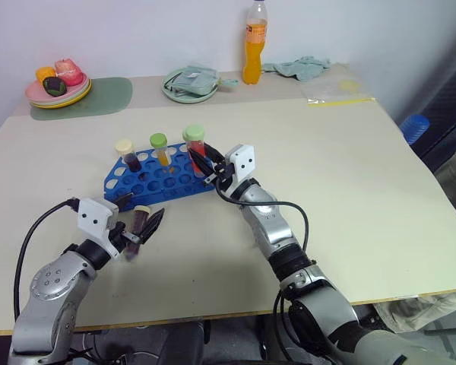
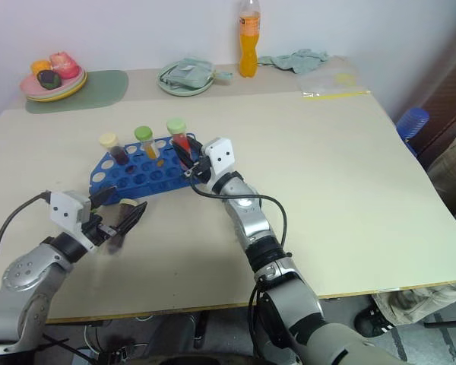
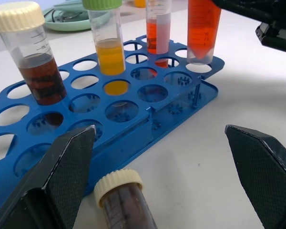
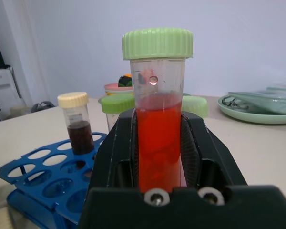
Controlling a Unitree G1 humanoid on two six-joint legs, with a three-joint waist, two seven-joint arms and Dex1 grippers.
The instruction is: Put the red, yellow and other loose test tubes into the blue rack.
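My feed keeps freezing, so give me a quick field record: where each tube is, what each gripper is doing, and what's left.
red tube: upright, clamped in right gripper at the right end of the rack; whether it is seated in a hole I cannot tell
yellow tube: standing in rack
dark tube: standing in rack, left of the yellow one
second dark tube: lying on table, in front of rack
left gripper: open, a finger on each side of the lying tube
remaining: lying tube, a loose green-capped tube by the left gripper, and the red tube, still to be released in the rack

The rack (image 1: 156, 181) was bright blue. The gripped tube (image 4: 158, 143) held red liquid under a pale green cap; another (image 1: 160, 150) was yellow-orange, green-capped; two (image 1: 127, 155) (image 1: 139, 221) were dark purple, beige-capped.
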